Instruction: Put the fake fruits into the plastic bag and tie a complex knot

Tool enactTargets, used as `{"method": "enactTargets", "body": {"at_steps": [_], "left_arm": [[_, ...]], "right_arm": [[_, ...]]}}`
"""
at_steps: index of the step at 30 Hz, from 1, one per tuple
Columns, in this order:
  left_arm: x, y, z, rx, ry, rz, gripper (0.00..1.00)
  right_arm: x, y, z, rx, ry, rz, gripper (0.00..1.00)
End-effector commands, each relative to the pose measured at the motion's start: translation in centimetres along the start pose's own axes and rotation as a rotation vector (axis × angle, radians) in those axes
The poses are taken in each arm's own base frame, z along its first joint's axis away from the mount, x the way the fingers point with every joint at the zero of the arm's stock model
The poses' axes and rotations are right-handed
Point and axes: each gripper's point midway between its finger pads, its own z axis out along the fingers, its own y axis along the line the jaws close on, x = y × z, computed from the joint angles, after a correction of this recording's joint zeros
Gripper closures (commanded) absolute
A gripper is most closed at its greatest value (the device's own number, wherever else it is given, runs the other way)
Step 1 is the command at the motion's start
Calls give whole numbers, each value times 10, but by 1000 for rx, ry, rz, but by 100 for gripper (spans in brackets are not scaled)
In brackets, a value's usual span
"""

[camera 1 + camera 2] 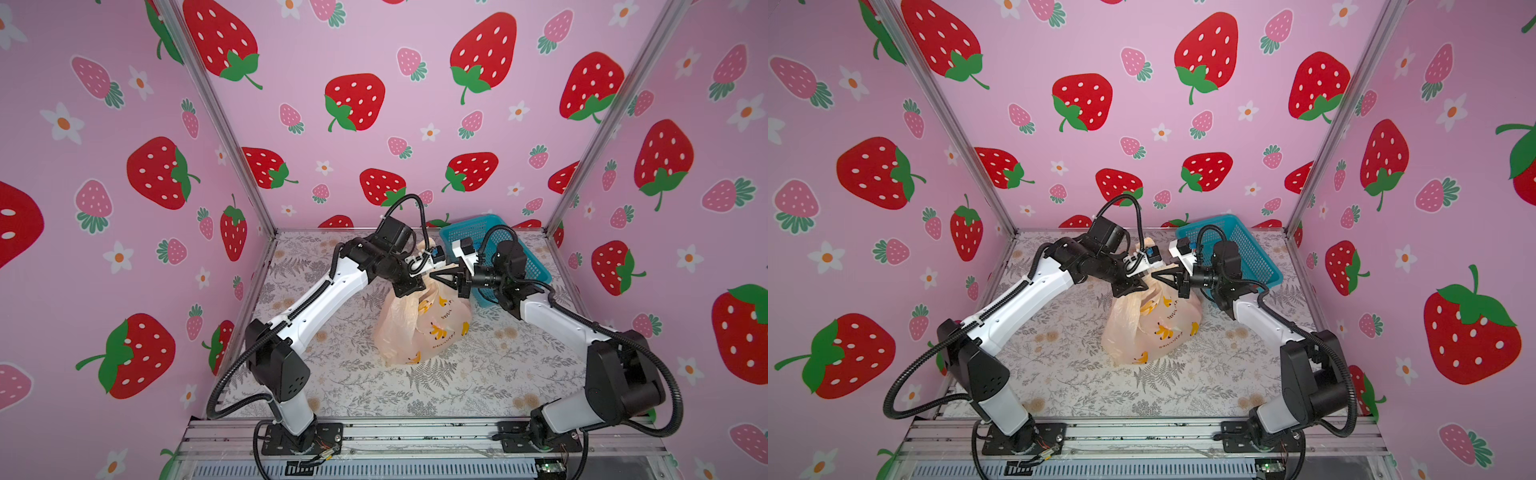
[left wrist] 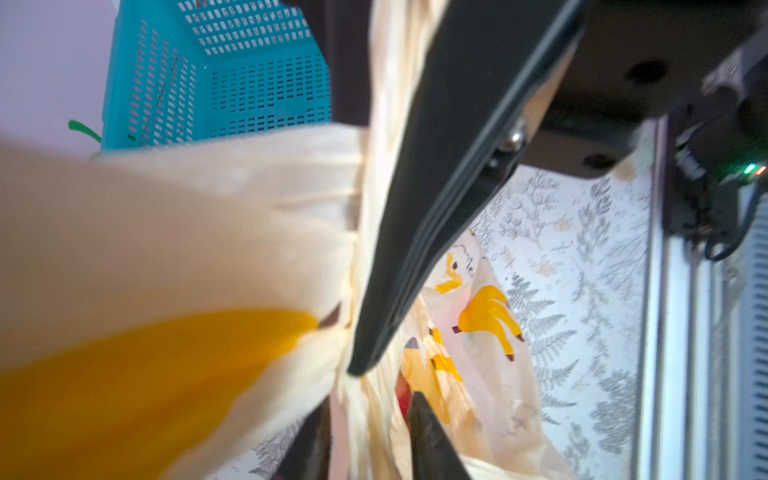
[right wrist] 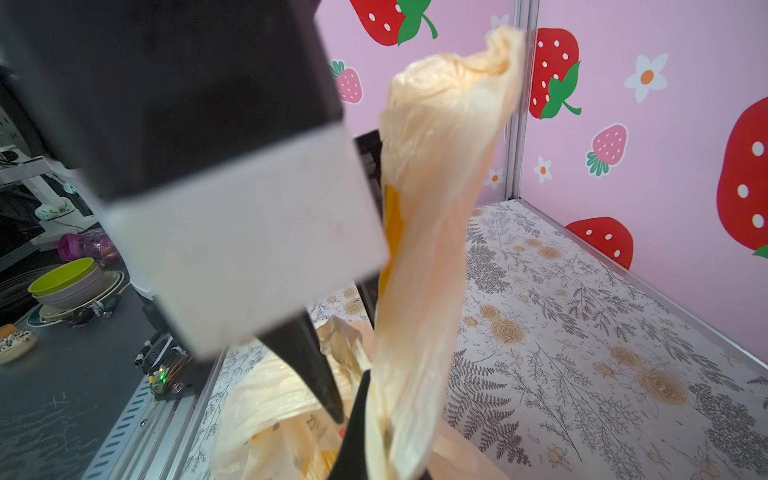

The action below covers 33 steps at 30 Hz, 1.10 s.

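In both top views the plastic bag [image 1: 419, 328] stands plump on the surface [image 1: 353, 374] just beside the blue basket [image 1: 478, 226], so loading looks done and we're into the knot! The right end effector [image 1: 435, 276] is clamped on a raised handle strip [image 3: 436, 187], and the left end effector [image 2: 372, 401] has jaws parted around another twisted strand [image 2: 368, 232]. Next, I reckon, left must close on it and thread one strand through.

Robotics lab booth: strawberry-print panels [image 1: 374, 50] in aluminium framing [image 1: 223, 120], arms [image 1: 324, 297] bolted to a rail [image 1: 415, 434].
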Motion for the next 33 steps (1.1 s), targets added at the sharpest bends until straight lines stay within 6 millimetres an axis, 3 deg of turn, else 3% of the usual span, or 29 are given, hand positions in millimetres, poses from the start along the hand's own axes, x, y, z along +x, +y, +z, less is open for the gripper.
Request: {"method": "enactTargets", "body": {"at_steps": [1,5,10,18,22,30,33], "left_arm": [[-20,-11,-24,41,-144,-101,55],[-32,-11,-52,67,-329,-240,47],[-57,14,-80,48,-551,-427,33],[-98,25,-69,186,-605,-534,25],[-109,25,-63,227,-606,-540,39],[-95,21,-60,181,-581,-502,100],[-85,18,-62,141,-581,-488,100]], "right_arm": [[-9,8,-5,7,-14,-40,100],[-10,13,-7,6,-15,-38,100],[-10,22,-10,5,-20,-37,100],[-5,29,-7,3,-14,-24,100],[-2,25,-5,15,-9,-6,100],[4,9,-5,94,1,72,99],[7,-2,-5,147,9,133,97]]}}
